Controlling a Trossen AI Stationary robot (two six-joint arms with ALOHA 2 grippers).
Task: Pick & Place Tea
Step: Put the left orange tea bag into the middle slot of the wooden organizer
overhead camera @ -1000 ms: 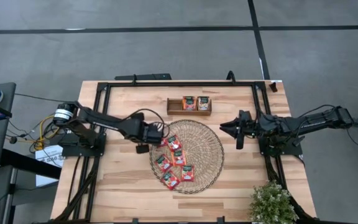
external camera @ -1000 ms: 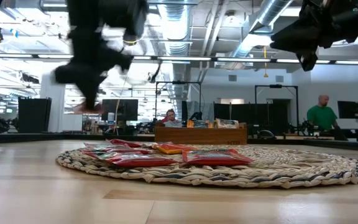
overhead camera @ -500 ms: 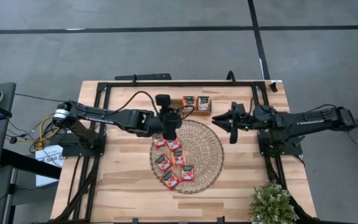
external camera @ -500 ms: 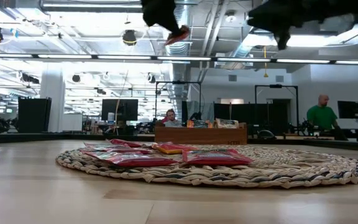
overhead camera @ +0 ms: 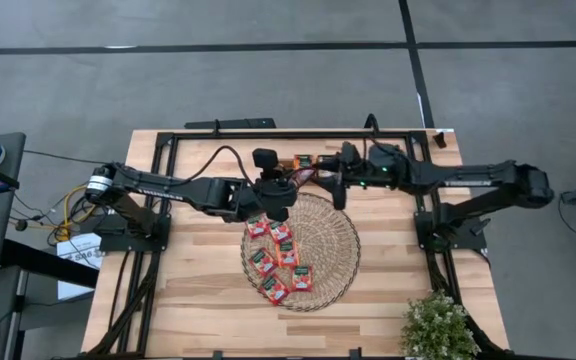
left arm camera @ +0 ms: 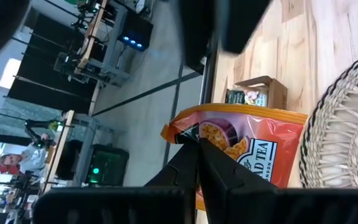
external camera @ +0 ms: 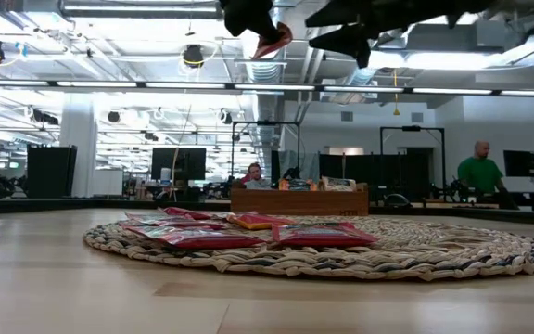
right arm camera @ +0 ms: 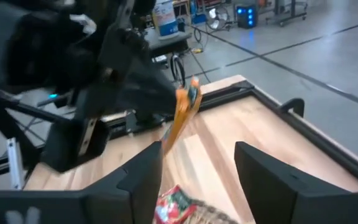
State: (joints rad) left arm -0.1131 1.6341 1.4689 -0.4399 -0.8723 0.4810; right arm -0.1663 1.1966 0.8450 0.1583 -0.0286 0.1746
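Stretching across the frame, the pale wooden table (overhead camera: 188,300) stands on grey floor; at centre the left gripper (overhead camera: 280,192) pinches a red-orange tea sachet (left arm camera: 241,149) above the round woven mat (overhead camera: 333,240) holding more sachets (overhead camera: 280,260), right gripper (overhead camera: 334,186) half open beside it, over the brown wooden tray (external camera: 299,199).

Red sachets (overhead camera: 280,259) lie flat on mat (overhead camera: 333,240).
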